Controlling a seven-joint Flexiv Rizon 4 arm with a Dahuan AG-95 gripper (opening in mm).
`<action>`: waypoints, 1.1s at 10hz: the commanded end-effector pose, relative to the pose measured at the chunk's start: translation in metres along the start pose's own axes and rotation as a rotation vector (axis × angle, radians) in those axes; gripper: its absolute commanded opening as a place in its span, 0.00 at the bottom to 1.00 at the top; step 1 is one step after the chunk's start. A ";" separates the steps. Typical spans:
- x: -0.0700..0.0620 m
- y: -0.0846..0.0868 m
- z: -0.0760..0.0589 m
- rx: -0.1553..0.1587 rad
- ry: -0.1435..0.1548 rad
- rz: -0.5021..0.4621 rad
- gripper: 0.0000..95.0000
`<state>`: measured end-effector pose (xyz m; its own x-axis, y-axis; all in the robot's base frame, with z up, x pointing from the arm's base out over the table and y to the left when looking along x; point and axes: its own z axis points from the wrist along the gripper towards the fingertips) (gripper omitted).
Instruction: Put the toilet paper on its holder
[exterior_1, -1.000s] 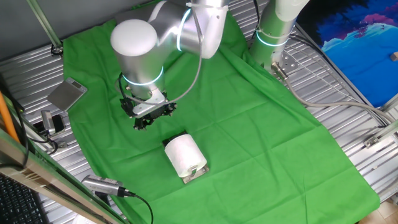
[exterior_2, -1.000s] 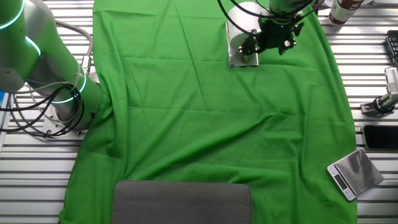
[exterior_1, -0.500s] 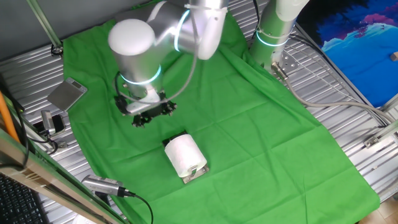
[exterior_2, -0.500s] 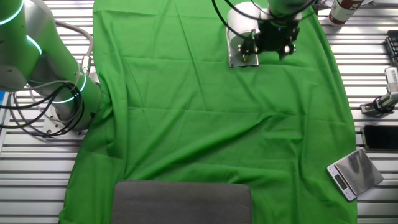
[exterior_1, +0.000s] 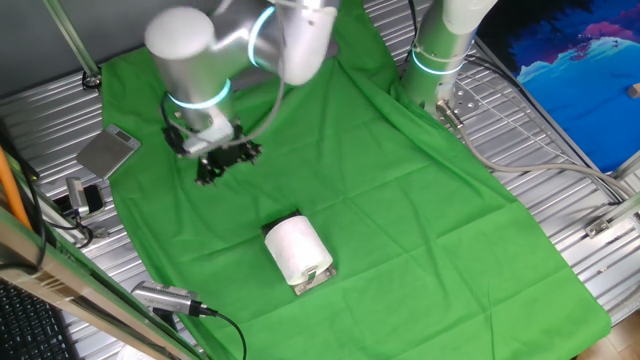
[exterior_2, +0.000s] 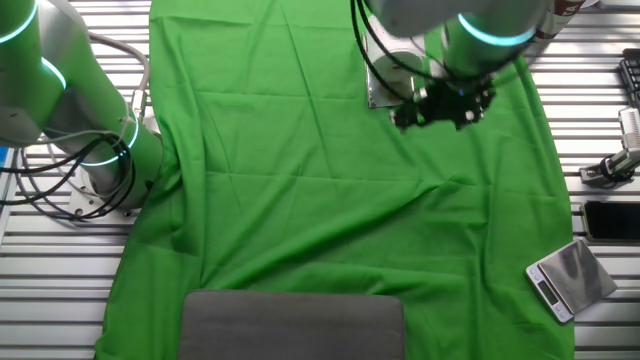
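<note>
The toilet paper (exterior_1: 296, 248) is a white roll that lies sideways on the holder (exterior_1: 314, 281), a small shiny plate at the near edge of the green cloth. My gripper (exterior_1: 225, 162) is empty, its black fingers apart, and hangs above the cloth up and to the left of the roll, well clear of it. In the other fixed view the roll (exterior_2: 393, 62) and the holder's plate (exterior_2: 377, 96) are partly hidden behind my arm, and the gripper (exterior_2: 441, 108) is just right of and below them.
A green cloth (exterior_1: 400, 200) covers the table. A grey scale (exterior_1: 108, 151) lies at the cloth's left edge, also seen in the other fixed view (exterior_2: 568, 272). A second arm's base (exterior_1: 438, 55) stands at the back. A dark grey pad (exterior_2: 293, 324) lies at the cloth's far end.
My gripper has drawn away from the roll, going up and left in one fixed view and down and right in the other. The roll stays on the holder.
</note>
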<state>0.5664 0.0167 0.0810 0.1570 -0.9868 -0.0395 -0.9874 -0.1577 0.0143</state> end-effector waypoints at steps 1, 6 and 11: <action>0.024 -0.004 0.002 0.008 0.003 -0.054 1.00; 0.028 -0.002 0.001 0.004 0.055 0.109 1.00; 0.033 -0.004 0.003 0.001 0.068 0.189 1.00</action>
<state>0.5754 -0.0144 0.0773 -0.0213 -0.9991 0.0366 -0.9997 0.0217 0.0085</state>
